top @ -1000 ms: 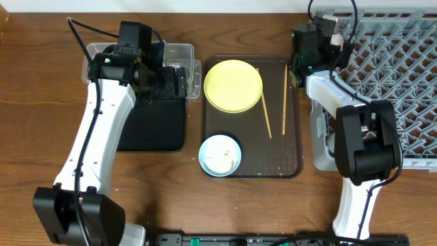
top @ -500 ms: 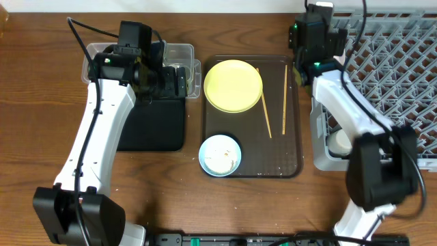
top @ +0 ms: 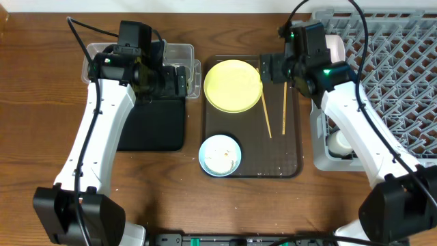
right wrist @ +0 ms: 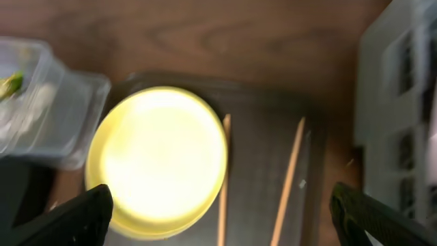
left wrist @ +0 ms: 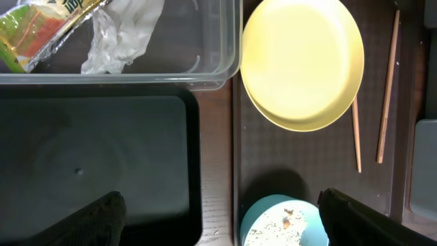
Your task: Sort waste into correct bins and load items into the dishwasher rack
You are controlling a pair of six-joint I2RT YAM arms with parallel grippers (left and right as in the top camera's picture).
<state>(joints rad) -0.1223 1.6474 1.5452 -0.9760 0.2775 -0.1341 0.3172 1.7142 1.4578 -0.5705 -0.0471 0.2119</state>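
The yellow plate (top: 232,85) (left wrist: 302,65) (right wrist: 160,157) lies at the far end of the brown serving tray (top: 293,147). Two chopsticks (top: 285,99) (left wrist: 388,82) (right wrist: 290,181) lie to its right. The light blue bowl (top: 220,155) (left wrist: 283,222) holds food scraps at the tray's near end. The wrapper (left wrist: 34,31) and crumpled paper (left wrist: 123,34) lie in the clear tub (top: 181,51) (left wrist: 218,68). My left gripper (top: 181,80) (left wrist: 218,219) is open and empty by the tub. My right gripper (top: 266,68) (right wrist: 218,219) is open and empty above the plate's right edge.
The black tray (top: 153,126) (left wrist: 95,157) lies in front of the clear tub. The grey rack (top: 396,75) (right wrist: 396,102) fills the right side. A white dish (top: 339,141) sits in its near left corner and a pale object (top: 334,44) in its far left corner.
My right arm has swung left from the rack's far left corner to above the tray, beside the plate. The left arm has not moved.
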